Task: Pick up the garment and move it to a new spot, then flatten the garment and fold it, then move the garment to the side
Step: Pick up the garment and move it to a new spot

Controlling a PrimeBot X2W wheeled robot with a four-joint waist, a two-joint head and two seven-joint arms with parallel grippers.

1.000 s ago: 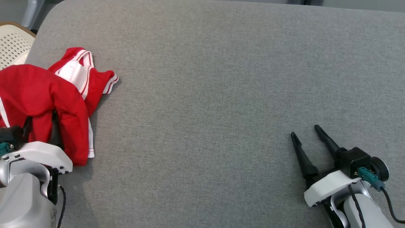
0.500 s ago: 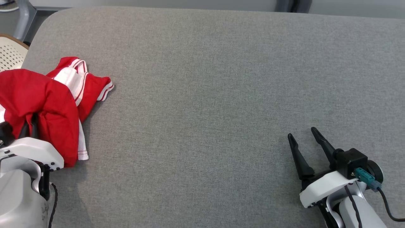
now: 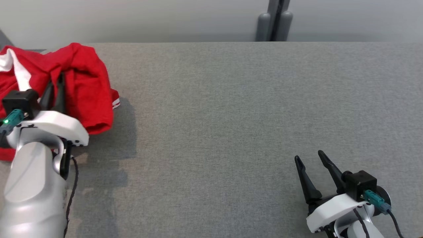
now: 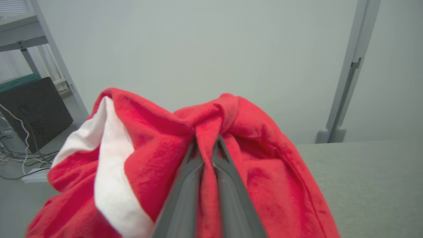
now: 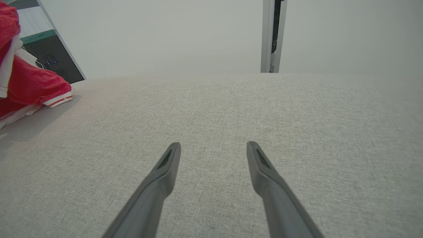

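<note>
The red garment [image 3: 89, 86], with white panels and white-striped hems, is bunched at the far left corner of the grey fabric-covered surface [image 3: 231, 115]. Part of it hangs past the left edge. The left gripper [image 3: 57, 79] is clenched on it: in the left wrist view its two dark fingers [image 4: 185, 185] stand almost together, with a ridge of red cloth pinched between them. The rest of the garment [image 4: 264, 158] drapes down on both sides, and a white panel [image 4: 109, 158] shows on the left. From the right wrist view the garment [image 5: 29, 89] sits at the far left, its striped hem low by the surface. Whether that hem touches the surface cannot be told. A shadow lies on the grey fabric just right of and nearer than the bunch. The right gripper [image 3: 309, 156] rests well apart at the near right, released, its fingers spread wide with only grey fabric between them [image 5: 214, 145]. Beyond the far edge stands a pale wall with a grey post [image 3: 274, 23]. A metal shelf frame [image 4: 49, 49] and a dark box [image 4: 33, 109] stand off to the left.
</note>
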